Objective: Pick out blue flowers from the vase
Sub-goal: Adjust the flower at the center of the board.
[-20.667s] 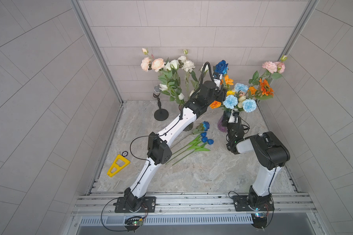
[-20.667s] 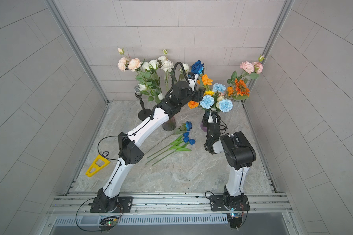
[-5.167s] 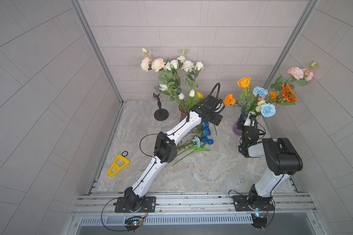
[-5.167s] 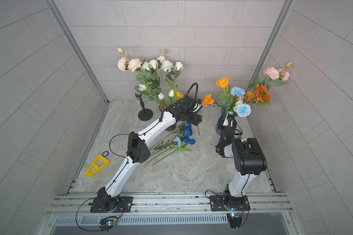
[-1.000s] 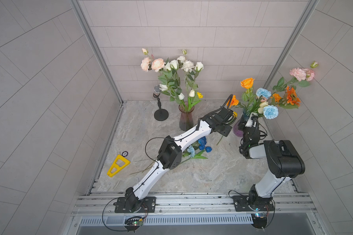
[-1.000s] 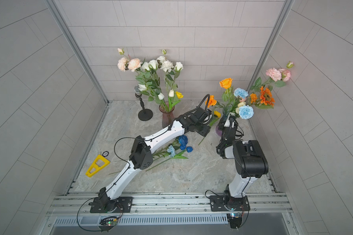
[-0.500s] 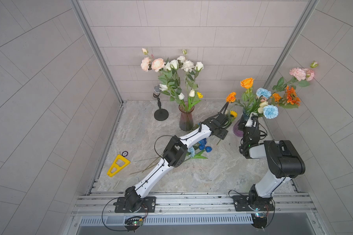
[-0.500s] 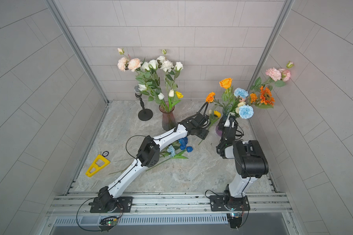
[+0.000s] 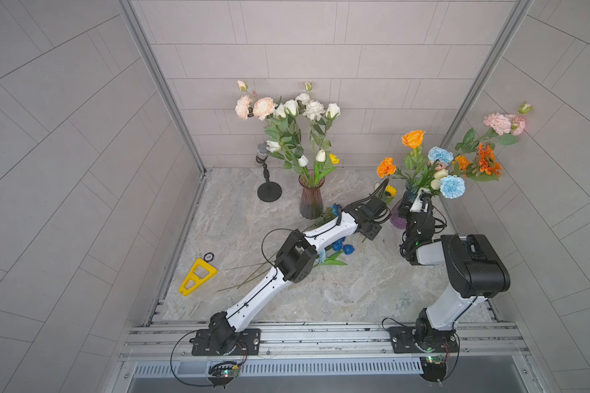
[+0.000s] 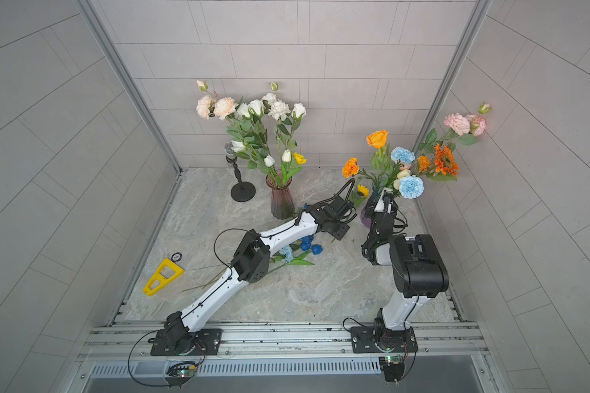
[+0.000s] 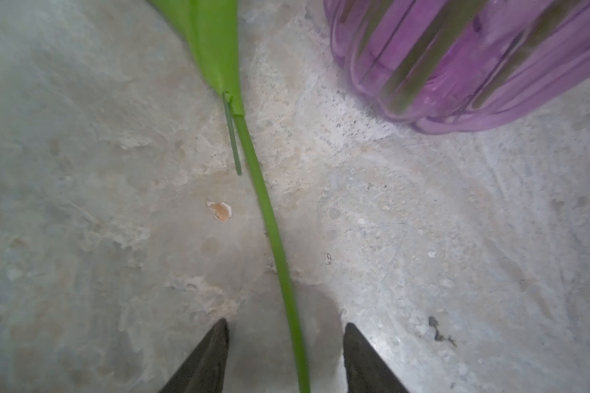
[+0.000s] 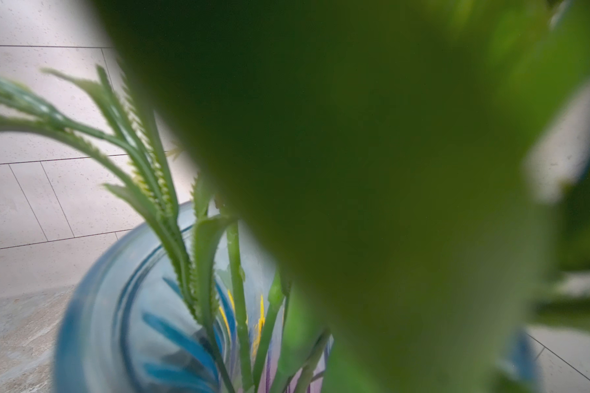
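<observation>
The vase, purple below and blue at the rim, stands at the right. My right gripper is at its neck and grips it; leaves hide its fingers in the right wrist view. Two pale blue flowers stay in that bunch. Picked blue flowers lie under my left forearm. My left gripper is low over the table beside the vase, open, its fingers either side of a green stem of a yellow sunflower.
A second vase with white and pink blooms stands at the back centre, a black microphone stand to its left. A yellow tool lies by the left wall. Orange and pink flowers lean towards the right wall.
My left gripper has stayed low over the table and its jaws are open round the green stem. The right arm and vase have stayed put.
</observation>
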{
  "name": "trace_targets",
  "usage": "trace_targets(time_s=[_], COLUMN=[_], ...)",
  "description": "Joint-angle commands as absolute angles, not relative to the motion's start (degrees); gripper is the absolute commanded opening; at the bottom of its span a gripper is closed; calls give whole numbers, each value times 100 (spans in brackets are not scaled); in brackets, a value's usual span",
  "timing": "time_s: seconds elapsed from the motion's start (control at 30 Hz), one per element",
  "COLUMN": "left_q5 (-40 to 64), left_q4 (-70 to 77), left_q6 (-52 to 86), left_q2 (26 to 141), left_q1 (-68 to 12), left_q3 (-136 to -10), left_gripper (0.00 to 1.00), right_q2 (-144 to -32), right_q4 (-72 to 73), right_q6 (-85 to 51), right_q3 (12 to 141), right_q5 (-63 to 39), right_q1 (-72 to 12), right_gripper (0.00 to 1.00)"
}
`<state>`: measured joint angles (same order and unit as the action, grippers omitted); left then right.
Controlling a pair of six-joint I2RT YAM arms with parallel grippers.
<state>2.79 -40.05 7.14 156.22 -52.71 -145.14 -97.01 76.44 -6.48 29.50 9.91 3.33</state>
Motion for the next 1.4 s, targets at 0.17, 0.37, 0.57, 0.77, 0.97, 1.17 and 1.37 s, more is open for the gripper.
trace_targets(time_s=[0.17, 0.37, 0.57, 0.77, 0.97, 1.17, 1.37], left_q5=[119, 85, 143, 331, 386, 218, 129], left_q4=[-4573, -4845, -4910, -5100, -5302, -5303, -5345], left_q6=[750, 746, 834, 1058, 1256, 1386, 1587], left_q2=[15794, 15755, 15581, 15221, 14614, 13812, 13246], left_q1=[-5377, -5446, -5522, -5537, -5626, -5826, -5963], left_q3=[-14590, -14500, -14345, -14296, -13951, -12929, -11965], left_gripper=[34, 14, 0, 0, 0, 0, 0], right_q2=[-9483, -9466, -9455, -9440, -9428, -9405, -9379], right_q4=[8095, 8095, 8095, 8095, 8095, 8095, 8095], right_q6=[-793, -843, -835, -831, -833, -843, -857], right_q3=[2919, 2934, 2918, 2918, 2910, 2918, 2909], right_q5=[986, 978, 996, 1006, 993, 984, 960], right_q1=[345, 343, 346, 352, 344, 346, 351], right_gripper=[65, 65, 65, 65, 65, 65, 65])
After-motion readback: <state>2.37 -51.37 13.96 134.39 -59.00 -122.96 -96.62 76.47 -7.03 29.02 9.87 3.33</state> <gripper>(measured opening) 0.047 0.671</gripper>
